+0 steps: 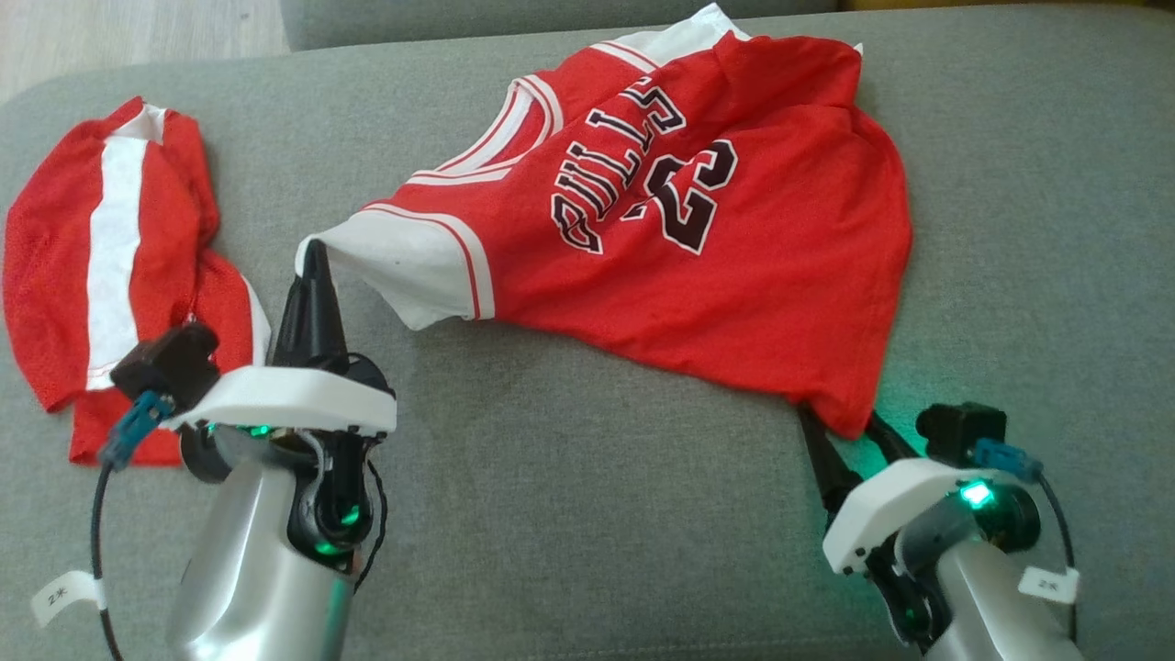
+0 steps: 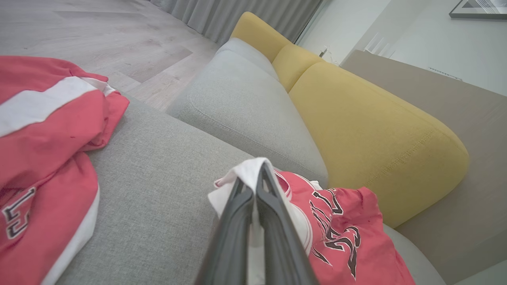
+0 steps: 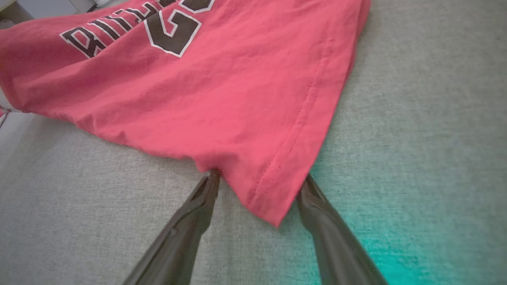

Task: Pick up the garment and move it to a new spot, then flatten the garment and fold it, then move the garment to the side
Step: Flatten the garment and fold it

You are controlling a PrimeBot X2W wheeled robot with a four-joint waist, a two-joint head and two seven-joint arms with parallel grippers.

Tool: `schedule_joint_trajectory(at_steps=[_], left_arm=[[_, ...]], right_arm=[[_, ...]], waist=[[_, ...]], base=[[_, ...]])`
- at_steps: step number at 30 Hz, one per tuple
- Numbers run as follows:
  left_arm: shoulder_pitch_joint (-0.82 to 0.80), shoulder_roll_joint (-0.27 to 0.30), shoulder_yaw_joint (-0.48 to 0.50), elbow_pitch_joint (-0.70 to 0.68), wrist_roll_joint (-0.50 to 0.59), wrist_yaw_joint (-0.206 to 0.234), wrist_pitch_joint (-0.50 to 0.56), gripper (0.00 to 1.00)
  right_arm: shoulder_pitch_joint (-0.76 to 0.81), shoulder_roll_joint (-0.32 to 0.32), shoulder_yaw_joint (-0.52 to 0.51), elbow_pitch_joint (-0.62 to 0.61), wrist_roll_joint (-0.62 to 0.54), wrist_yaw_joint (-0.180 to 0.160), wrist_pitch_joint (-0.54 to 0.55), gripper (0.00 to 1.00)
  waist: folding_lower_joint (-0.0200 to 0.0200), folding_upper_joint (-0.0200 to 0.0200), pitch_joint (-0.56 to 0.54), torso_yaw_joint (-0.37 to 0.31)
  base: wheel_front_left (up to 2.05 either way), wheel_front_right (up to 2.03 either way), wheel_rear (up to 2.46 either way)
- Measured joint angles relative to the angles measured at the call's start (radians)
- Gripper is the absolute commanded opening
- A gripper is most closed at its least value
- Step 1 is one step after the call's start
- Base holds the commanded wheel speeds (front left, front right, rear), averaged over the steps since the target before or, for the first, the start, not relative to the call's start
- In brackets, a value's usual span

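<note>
Down at lower left, pinching the white sleeve of the red jersey (image 1: 698, 229) tight in the left gripper (image 1: 317, 252). Lower right, right gripper (image 1: 840, 431) spread wide astride the hem corner, gripping nothing. Grey sofa seat (image 1: 569, 477) underneath; second red garment (image 1: 55, 248) bunched at far left; beyond, yellow back cushions (image 2: 356, 118), wood floor (image 2: 99, 35).

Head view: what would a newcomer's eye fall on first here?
The red jersey with dark lettering, spread across the grey sofa cushion. The left tool is shut on its white sleeve, and the right tool stands open astride its hem corner. A second red-and-white garment lies crumpled at the far left.
</note>
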Motion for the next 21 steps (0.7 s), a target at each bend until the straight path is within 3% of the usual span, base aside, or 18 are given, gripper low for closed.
schedule_joint_trajectory(at_steps=[1, 9, 21], left_arm=[[-0.001, 0.0, 0.0, 0.001, 0.0, 0.0, 0.0, 0.0], [-0.002, 0.0, 0.002, 0.004, 0.0, 0.0, 0.0, 0.0], [-0.042, 0.0, 0.023, -0.131, -0.092, -0.072, 0.0, 0.0]], right_arm=[[-0.006, 0.0, 0.006, 0.002, 0.0, 0.0, 0.002, 0.0], [-0.023, -0.025, -0.008, -0.019, -0.048, 0.0, -0.022, 0.0], [-0.204, -0.232, -0.057, -0.282, -0.207, 0.0, -0.086, 0.0]], waist=[[0.0, 0.0, 0.002, 0.002], [0.0, 0.0, -0.004, 0.008], [0.0, 0.0, -0.076, -0.02]], base=[[0.0, 0.0, 0.0], [0.0, 0.0, 0.0], [0.0, 0.0, 0.0]])
